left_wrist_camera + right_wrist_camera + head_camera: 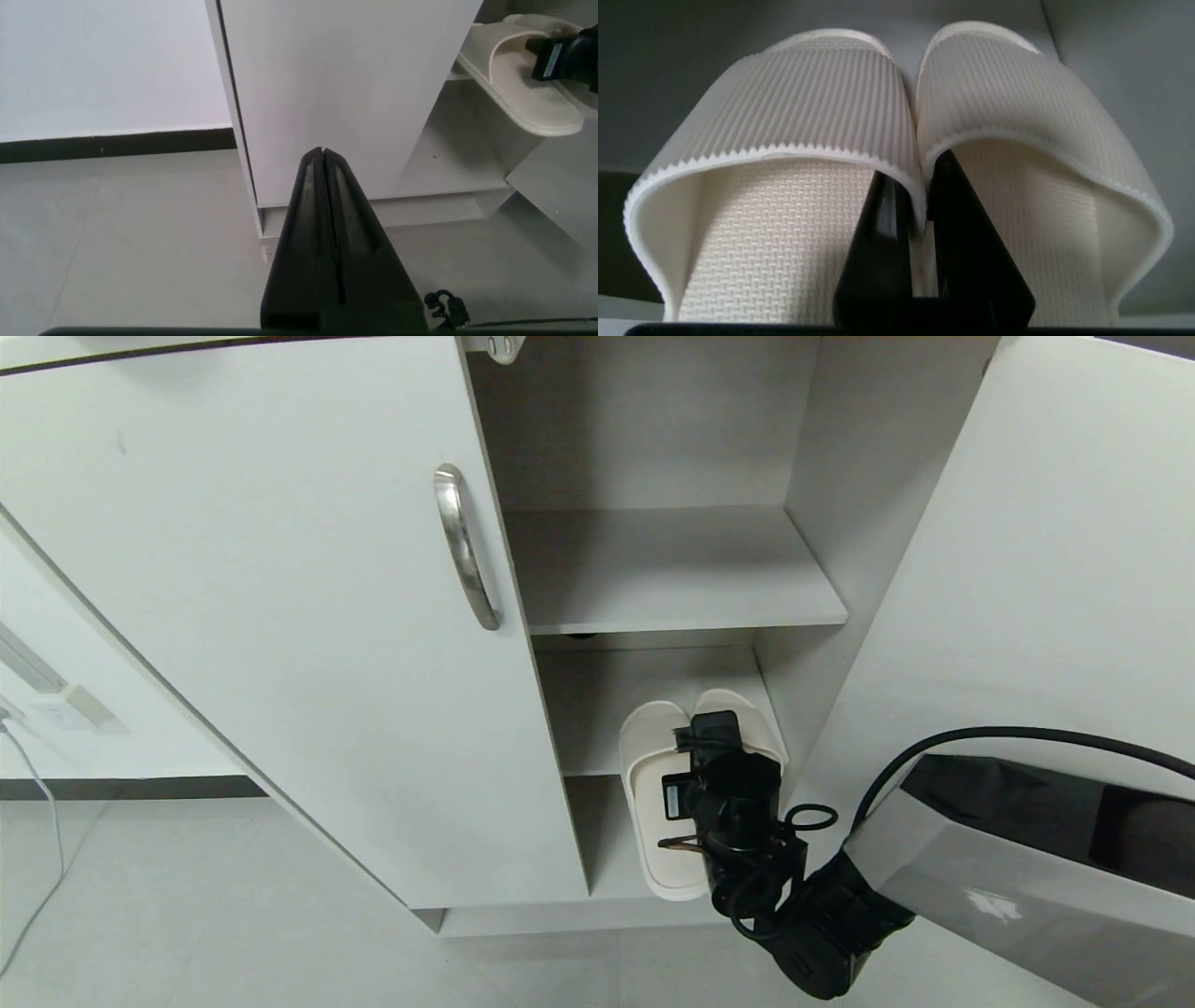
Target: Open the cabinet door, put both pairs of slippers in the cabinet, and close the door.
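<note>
while the head view places the slippers [649, 775] overhanging the lower shelf's [588, 709] front edge, the right wrist view shows the right gripper [920, 201] clamping their adjoining straps; left gripper [322, 159] pressed closed.

- The right gripper [715, 730] and its wrist cover the inner halves of the white slippers [651, 775]; whether they rest on the lower shelf [588, 709] cannot be judged.
- Right wrist view: the fingers [966, 243] run under the slipper straps [822, 103], tips hidden; heels cut off by the frame edge.
- Small dark item [581, 636] beneath the middle shelf [672, 569]: too small to identify.
</note>
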Motion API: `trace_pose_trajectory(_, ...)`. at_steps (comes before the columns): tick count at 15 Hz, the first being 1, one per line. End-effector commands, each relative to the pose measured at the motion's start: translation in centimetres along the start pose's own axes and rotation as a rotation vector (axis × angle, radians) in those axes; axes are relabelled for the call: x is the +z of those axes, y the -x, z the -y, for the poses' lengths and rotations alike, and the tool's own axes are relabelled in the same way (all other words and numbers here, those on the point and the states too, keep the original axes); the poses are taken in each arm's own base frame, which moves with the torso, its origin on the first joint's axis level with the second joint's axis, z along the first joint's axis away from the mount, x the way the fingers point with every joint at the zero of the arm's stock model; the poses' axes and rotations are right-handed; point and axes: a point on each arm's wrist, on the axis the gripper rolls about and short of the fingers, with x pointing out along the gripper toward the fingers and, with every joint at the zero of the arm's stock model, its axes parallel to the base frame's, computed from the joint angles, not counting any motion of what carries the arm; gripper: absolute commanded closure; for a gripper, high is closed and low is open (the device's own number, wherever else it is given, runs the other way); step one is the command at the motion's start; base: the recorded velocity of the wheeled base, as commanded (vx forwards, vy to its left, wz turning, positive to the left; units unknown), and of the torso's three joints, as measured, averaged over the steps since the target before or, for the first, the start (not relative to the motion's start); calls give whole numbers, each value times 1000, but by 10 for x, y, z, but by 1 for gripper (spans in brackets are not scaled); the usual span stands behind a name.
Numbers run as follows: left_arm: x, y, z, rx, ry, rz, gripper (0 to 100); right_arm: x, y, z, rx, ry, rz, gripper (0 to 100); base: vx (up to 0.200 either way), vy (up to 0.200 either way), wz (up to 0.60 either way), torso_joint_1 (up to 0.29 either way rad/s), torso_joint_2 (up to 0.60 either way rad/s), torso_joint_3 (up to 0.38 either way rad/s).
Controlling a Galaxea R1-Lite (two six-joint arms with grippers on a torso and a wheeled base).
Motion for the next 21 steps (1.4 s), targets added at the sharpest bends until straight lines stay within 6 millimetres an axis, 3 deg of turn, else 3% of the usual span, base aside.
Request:
trace_pose_trajectory(1, 0, 0, 0, 0, 0, -1, 100, -1, -5, 0, -7, 4, -4, 100, 0, 0, 0, 0, 0, 0)
trace_pose_trajectory(8, 0, 0, 0, 2, 2, -1, 100, 5, -51, -6, -57, -19, 19, 100, 0, 0, 0, 0, 0, 0)
trace_pose_trajectory(17, 0, 0, 0, 5, 5, -1, 100, 36, -89, -14, -80, -32, 37, 100, 0, 0, 0, 0, 0, 0)
trace_pose_trajectory(21, 0, 0, 0, 5, 5, -1, 100, 39, -107, -18, -92, -31, 33, 100, 0, 0, 0, 0, 0, 0)
